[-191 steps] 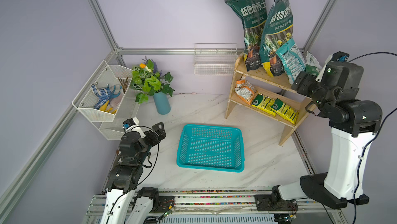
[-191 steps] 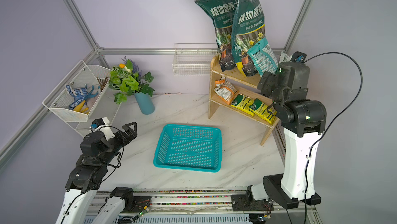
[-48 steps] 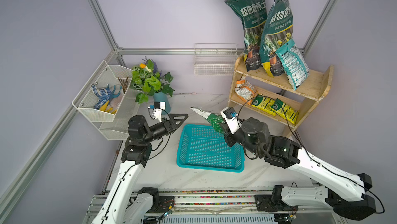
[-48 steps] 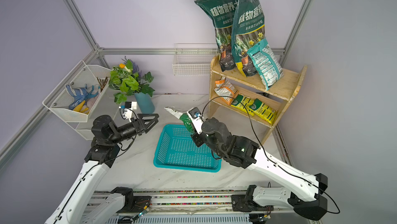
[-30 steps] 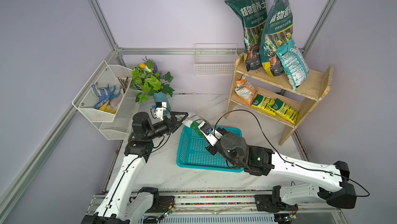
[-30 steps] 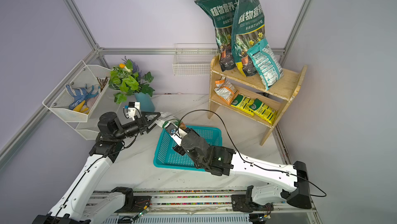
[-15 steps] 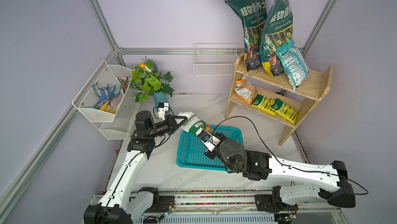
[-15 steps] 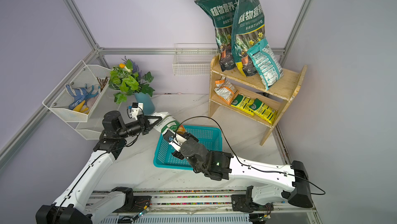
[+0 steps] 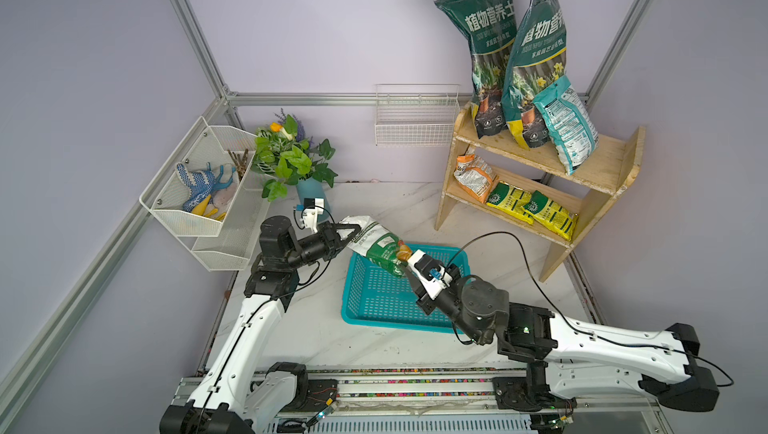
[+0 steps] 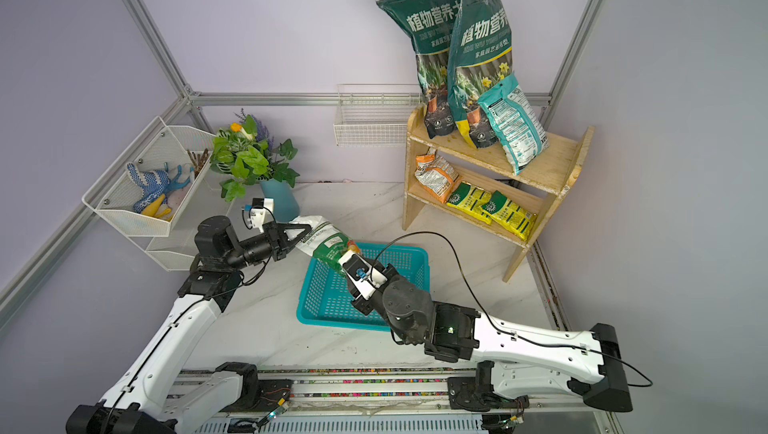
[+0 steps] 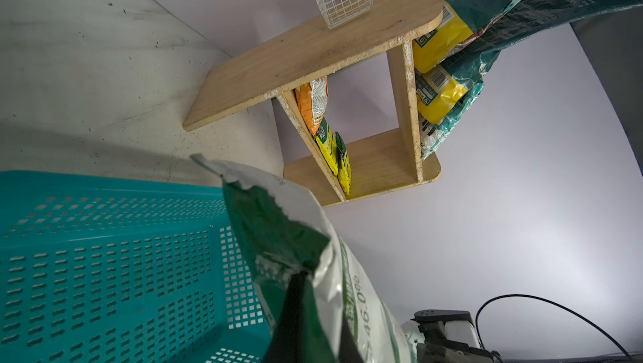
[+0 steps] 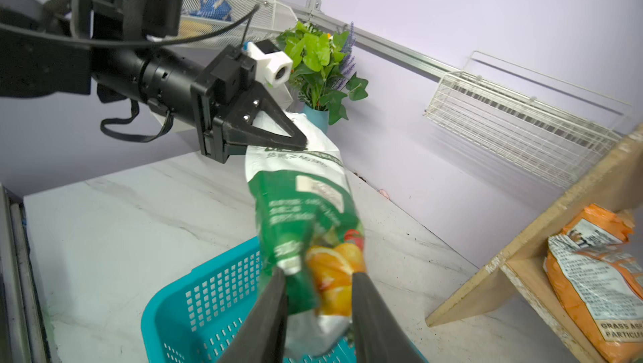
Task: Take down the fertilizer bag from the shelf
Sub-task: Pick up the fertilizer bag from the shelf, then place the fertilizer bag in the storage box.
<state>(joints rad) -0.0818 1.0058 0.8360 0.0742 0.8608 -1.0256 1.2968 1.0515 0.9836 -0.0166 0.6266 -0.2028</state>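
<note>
- Step in hand, by my reading: a handover of the green-and-white fertilizer bag (image 9: pixel 376 242), which hung over the teal basket (image 9: pixel 348 294), well apart from the wooden shelf (image 9: pixel 604 159).
- The left gripper (image 9: pixel 354 229) was clamped on the bag's white top end.
- The right gripper (image 12: pixel 315 312) straddled the fruit-printed bottom with its jaws parted; I could not tell whether it pinched the bag.
- The next move called for the right gripper to back clear and the left to lower the bag.

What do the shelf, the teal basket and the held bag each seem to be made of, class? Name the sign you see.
The shelf looks like unpainted wood, matte: pale grain, rough chipped edges; possibly plywood. The basket looks like moulded plastic, slightly glossy: uniform teal, regular perforations. The bag looks like thin printed plastic film, glossy: it crinkles and catches light.
</note>
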